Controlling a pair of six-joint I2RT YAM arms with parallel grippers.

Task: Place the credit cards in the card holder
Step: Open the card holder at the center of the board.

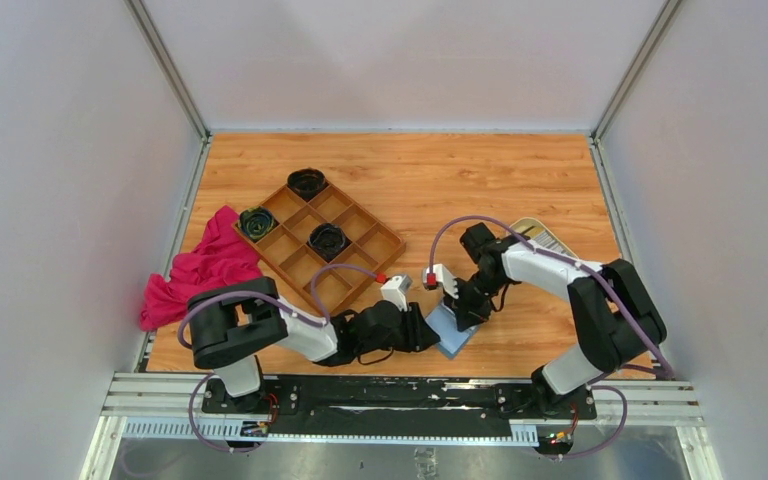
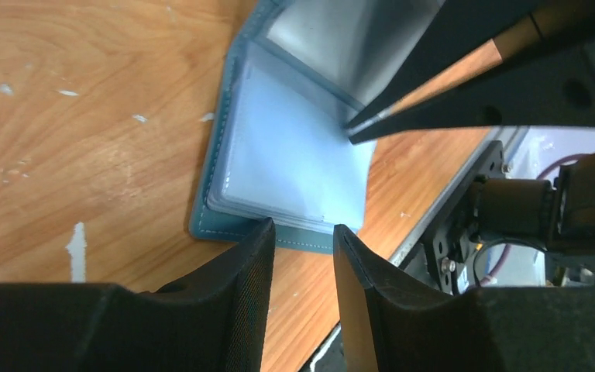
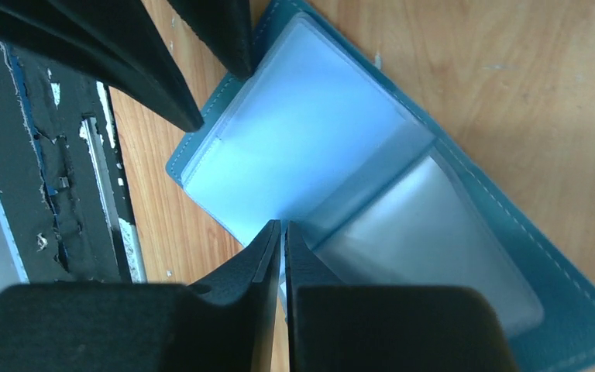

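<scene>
the holder (image 1: 452,338) lies open, sleeves up, at the near edge a little right of its middle, with both grippers at it. the left gripper (image 2: 302,232) is narrowly parted and holds nothing, its tips just off the holder's near border. the right gripper (image 3: 283,229) is pressed all but together at the fold between the 2 leaves; whether it nips a clear sleeve there cannot be told. the step looks like opening a sleeve for a card, so the left should pin the cover flat while the right lifts only 1 leaf, low and slow, lest the whole holder slide. what seem to be the cards (image 1: 545,240) sit on a tray (image 1: 526,224) by the right edge, partly behind the right arm. room is tight: the holder is just beside the near edge and the rail (image 1: 400,382), so any push should go toward the far edge, where bare wood lies. the wooden tray (image 1: 372,238) and cloth (image 1: 205,270) lie on the left side, well apart.
</scene>
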